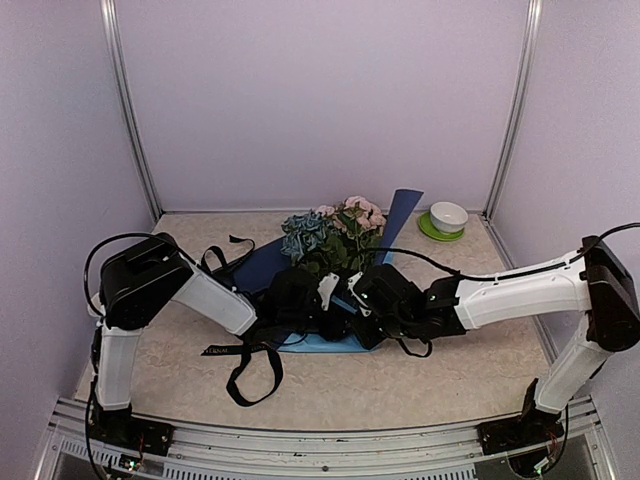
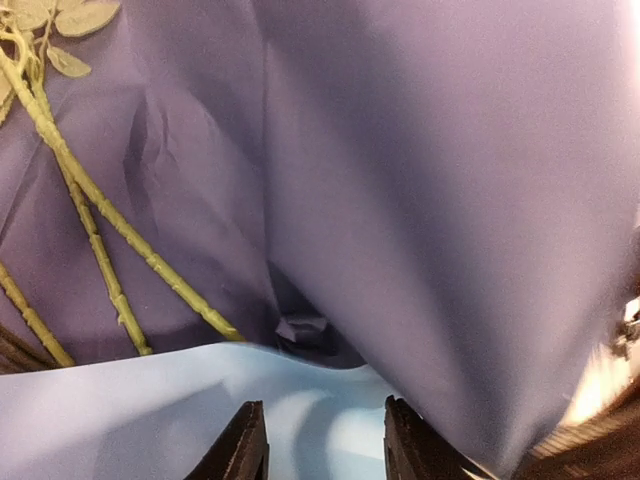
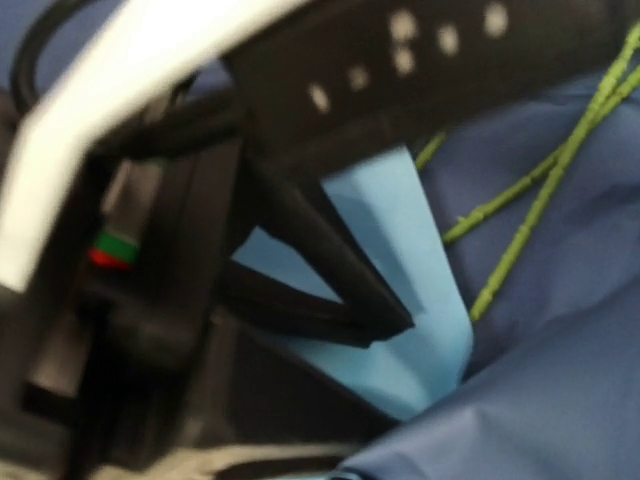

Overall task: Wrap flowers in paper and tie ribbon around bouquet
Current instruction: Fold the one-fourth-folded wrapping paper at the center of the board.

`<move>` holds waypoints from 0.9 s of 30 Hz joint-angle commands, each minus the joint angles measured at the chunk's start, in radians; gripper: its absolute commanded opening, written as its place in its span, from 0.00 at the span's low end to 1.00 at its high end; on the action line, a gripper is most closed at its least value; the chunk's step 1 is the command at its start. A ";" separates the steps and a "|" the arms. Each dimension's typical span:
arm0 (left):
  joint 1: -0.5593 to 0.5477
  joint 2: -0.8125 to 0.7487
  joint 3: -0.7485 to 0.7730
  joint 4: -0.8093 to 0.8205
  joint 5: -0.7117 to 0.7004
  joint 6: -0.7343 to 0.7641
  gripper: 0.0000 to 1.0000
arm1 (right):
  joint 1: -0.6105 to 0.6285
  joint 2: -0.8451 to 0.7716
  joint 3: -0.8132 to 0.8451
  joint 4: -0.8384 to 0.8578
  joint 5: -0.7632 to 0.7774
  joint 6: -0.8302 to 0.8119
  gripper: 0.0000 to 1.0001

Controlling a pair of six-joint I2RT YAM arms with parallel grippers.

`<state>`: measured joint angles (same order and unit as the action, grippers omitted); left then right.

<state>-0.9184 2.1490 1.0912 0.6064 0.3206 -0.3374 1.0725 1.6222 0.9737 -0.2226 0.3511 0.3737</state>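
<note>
- The paper [image 1: 403,212] is seen navy side up, with a light-blue edge folded over.
- The flowers [image 1: 335,235] are laid on the paper.
- The left gripper [image 2: 322,415] is held partly open over the paper's light-blue edge.
- The right gripper [image 3: 395,322] is closed at that fold; whether the paper is pinched cannot be told.
- The ribbon [image 1: 255,375] is looped beside the paper's near-left corner.

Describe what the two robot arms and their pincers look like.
The left arm and right arm share white link shells and bulky black joint housings. Thin black cables loop off the shoulders. The left pincer shows two dark, flat, tapering fingers.
</note>
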 commanded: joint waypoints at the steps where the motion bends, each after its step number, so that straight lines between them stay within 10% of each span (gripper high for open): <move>1: 0.036 -0.095 -0.106 0.238 0.055 -0.119 0.41 | 0.003 0.015 -0.022 0.045 -0.004 -0.071 0.00; 14: 0.124 -0.406 -0.097 -0.071 -0.195 -0.038 0.64 | 0.006 0.117 0.033 0.052 0.019 -0.184 0.00; 19: 0.121 -0.293 0.150 -0.240 -0.123 -0.020 0.97 | 0.012 0.149 0.057 0.053 0.028 -0.215 0.00; 27: 0.079 -0.173 0.315 -0.406 -0.343 -0.005 0.99 | 0.015 0.170 0.061 0.066 0.027 -0.220 0.00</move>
<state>-0.8333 1.9198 1.3495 0.3817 0.1459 -0.3508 1.0760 1.7733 1.0145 -0.1764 0.3660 0.1680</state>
